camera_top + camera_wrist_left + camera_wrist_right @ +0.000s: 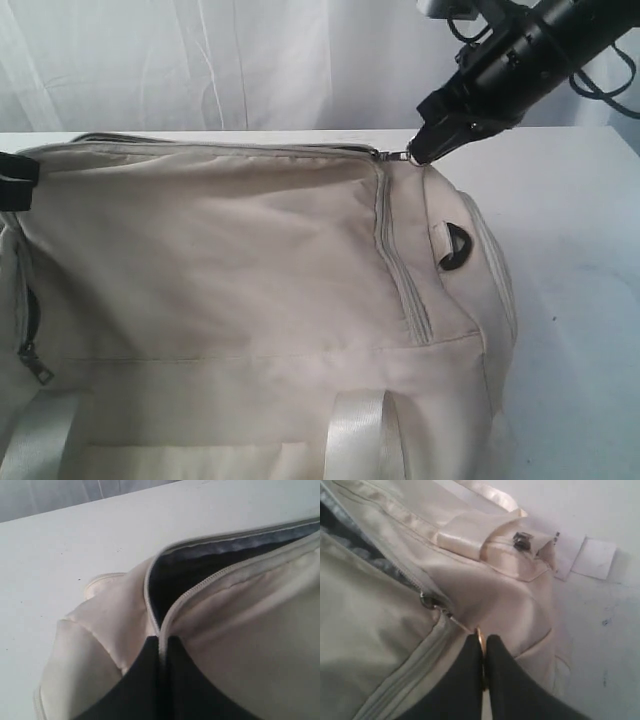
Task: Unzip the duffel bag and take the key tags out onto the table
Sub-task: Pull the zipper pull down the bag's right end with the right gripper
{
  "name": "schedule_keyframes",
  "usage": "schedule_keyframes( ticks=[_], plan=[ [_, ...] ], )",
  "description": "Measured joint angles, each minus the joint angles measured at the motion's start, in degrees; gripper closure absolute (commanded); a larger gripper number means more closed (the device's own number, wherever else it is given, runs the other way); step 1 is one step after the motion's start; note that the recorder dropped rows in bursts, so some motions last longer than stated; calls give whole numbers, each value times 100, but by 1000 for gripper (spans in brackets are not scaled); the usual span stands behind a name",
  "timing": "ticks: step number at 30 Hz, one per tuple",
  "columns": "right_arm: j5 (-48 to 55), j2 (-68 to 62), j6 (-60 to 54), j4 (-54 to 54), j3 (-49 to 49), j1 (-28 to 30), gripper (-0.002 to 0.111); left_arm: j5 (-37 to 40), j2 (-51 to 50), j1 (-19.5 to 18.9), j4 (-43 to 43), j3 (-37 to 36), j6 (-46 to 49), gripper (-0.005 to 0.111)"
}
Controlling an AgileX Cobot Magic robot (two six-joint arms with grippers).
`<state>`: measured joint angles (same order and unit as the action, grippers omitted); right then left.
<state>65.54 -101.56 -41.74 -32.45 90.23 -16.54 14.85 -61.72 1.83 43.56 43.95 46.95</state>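
Nearest, a shiny webbing handle (358, 432) is lying on the side of the duffel bag (200, 260), which is resting on the white surface (575, 260). A black D-ring (458, 248) is hanging at its right end. Along the far top edge the zip (200, 587) is gaping, showing grey lining (210, 555). There the right jaws are pinching the silver zip pull (397, 155). At the left end, the left jaws are pressing together on the bag's seam. A white curtain (200, 60) is hanging behind.

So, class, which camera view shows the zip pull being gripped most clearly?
The right wrist view: the zip pull sits close up, pinched by the right gripper. The exterior view shows it small at the duffel bag's top edge. The left wrist view misses it.
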Motion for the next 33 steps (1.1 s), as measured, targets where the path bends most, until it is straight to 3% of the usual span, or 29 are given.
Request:
schedule_keyframes(
  ticks=[13,33],
  plan=[
    [370,309,-546,-199,-613,67,108,-220,0,0,-56,0,172,107],
    [373,360,-1243,-1673,-1826,114,108,-297,60,0,-97,0,273,107]
  ],
)
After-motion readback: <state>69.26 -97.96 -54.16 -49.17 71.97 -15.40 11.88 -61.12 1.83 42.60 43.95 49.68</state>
